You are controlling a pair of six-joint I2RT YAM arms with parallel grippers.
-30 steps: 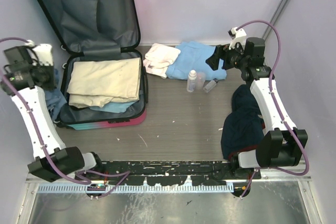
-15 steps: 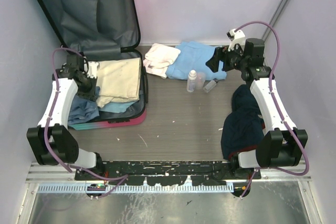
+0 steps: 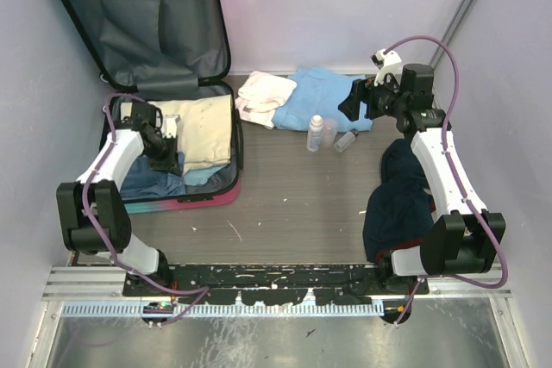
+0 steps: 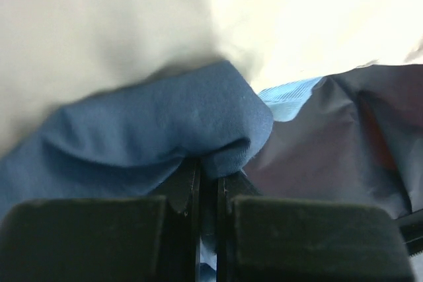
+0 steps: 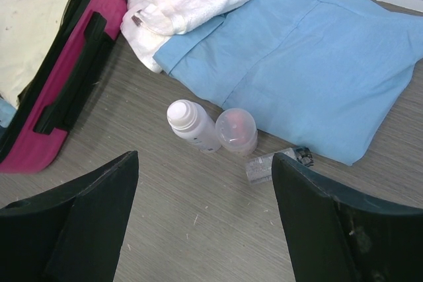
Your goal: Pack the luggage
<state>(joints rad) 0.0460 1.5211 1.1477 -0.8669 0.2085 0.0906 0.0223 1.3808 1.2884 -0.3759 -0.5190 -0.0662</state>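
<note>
The luggage (image 3: 226, 196) lies open at the left, its lid upright and its pink edge (image 5: 73, 77) showing in the right wrist view. A folded cream cloth (image 3: 207, 131) fills its far part. My left gripper (image 3: 166, 159) is down inside it, shut on a fold of blue cloth (image 4: 152, 130) that lies along the near left of the case (image 3: 147, 183). The cream cloth (image 4: 99, 24) and grey lining (image 4: 344, 137) sit just beyond the jaws. My right gripper (image 3: 355, 99) hangs open and holds nothing (image 5: 205, 160), above the floor near two bottles.
A light blue shirt (image 3: 323, 96) and a white towel (image 3: 263, 92) lie at the back. A white-capped bottle (image 5: 192, 123), a clear-capped jar (image 5: 236, 130) and a small vial (image 5: 271, 165) sit in front of the shirt. A dark navy cloth heap (image 3: 398, 200) lies beside the right arm.
The left arm has swung from outside the case's left wall into the case, bringing the blue cloth with it. The right arm has stayed where it was.
</note>
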